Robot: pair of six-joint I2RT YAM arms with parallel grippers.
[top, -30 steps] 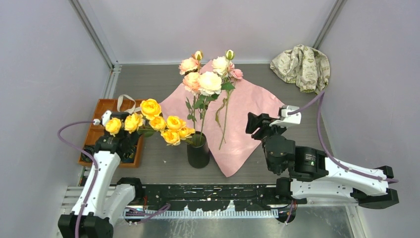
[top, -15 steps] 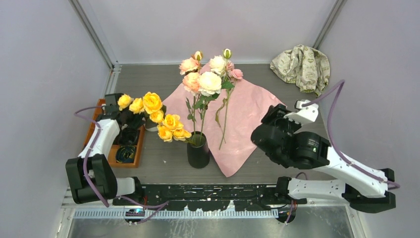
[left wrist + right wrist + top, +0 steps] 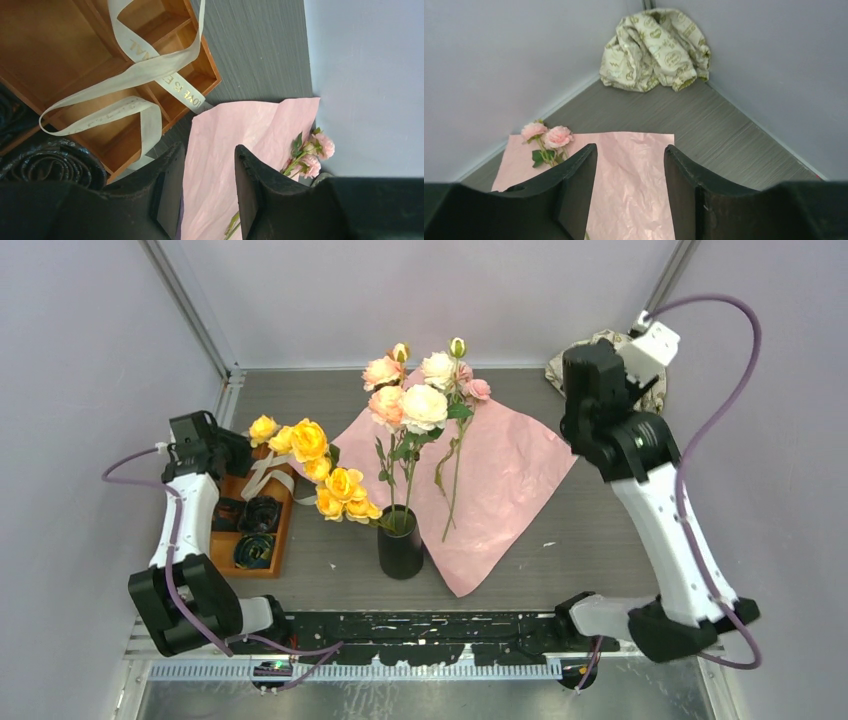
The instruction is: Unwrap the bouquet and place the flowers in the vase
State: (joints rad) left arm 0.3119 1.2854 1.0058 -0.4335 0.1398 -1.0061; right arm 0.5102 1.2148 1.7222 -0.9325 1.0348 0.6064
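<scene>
Both arms are raised over the tabletop (image 3: 600, 530), each pincer parted about halfway and holding nothing. The left pincer (image 3: 209, 155) hangs above a wooden tray (image 3: 60, 60), with a beige ribbon (image 3: 145, 75) looped across the tray's compartments under it and coiled black rolls (image 3: 55, 165) on its near side. A spray of yellow roses (image 3: 310, 445) leans just beside this pincer, its stem running down into the black vase (image 3: 400, 552), which stands upright nearer the arm bases, between the two pincers and apart from both. A stem of cream and pink roses (image 3: 408, 405) also rises from the vase. The pink wrapping paper (image 3: 510, 470) lies opened flat beyond the vase, one more rose stem (image 3: 455, 465) lying on it. The right pincer (image 3: 630, 150) is held high over the paper's far right corner; a crumpled patterned cloth (image 3: 656, 50) sits beyond it in the corner, and small pink blooms (image 3: 546, 135) rest on the paper to its left.
</scene>
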